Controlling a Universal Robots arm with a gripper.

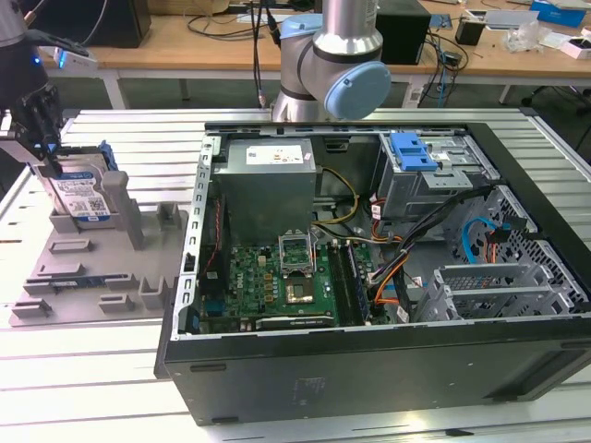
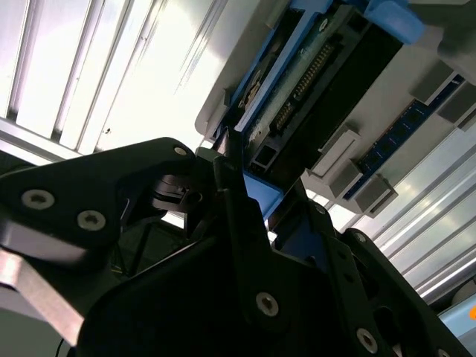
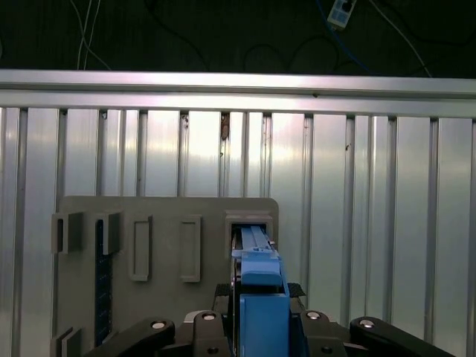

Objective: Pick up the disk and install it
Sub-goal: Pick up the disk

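Observation:
The disk [image 1: 81, 196] stands on edge in a slot of the grey holder plate [image 1: 92, 277] at the exterior view's left, its white-and-blue label facing out and blue rails along its sides. My gripper [image 1: 48, 164] comes down onto the disk's upper edge. In the first wrist view the disk's blue rail [image 3: 256, 256] runs between the black fingers of the gripper [image 3: 262, 316], which press against both of its sides. The second wrist view shows the disk's connector edge [image 2: 312, 82] reaching away from the gripper [image 2: 256, 195]. The disk still rests in its slot.
An open computer case [image 1: 369, 369] lies on the slatted metal table [image 1: 83, 388] at the exterior view's right. Inside are a motherboard [image 1: 277, 281], a grey power-supply box [image 1: 268, 185] and a drive cage with a blue clip [image 1: 413, 152]. The arm's base [image 1: 332, 65] stands behind the case.

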